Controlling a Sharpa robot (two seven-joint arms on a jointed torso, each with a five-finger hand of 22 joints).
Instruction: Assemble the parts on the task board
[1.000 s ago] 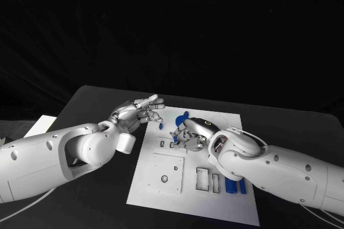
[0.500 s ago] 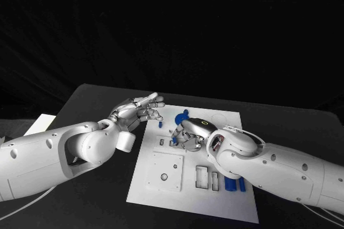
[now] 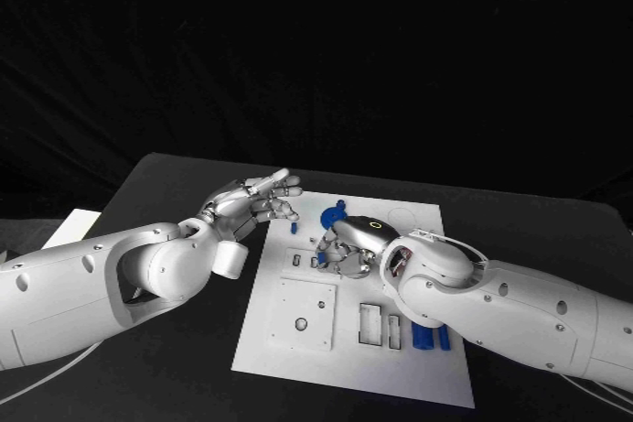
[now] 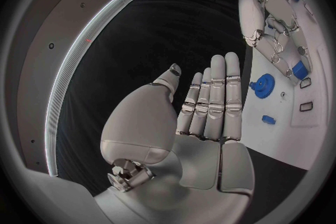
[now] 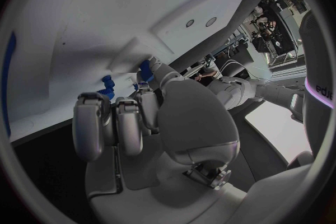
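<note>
Holding a blue part (image 3: 321,250) over the task board (image 3: 396,367), the right robot hand (image 3: 346,248) pinches it — the left robot hand (image 3: 253,204) hovers beside, fingers apart, empty.

Dim surroundings, fisheye-bent wrist views

A black table (image 3: 172,189) stands against a dark background, with a white sheet (image 3: 77,226) at its left edge.

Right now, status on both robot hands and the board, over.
Left robot hand open, held off the task board's left edge. Right robot hand over the board, fingers at a small blue part; grip unclear. Blue gear lies loose nearby.
</note>
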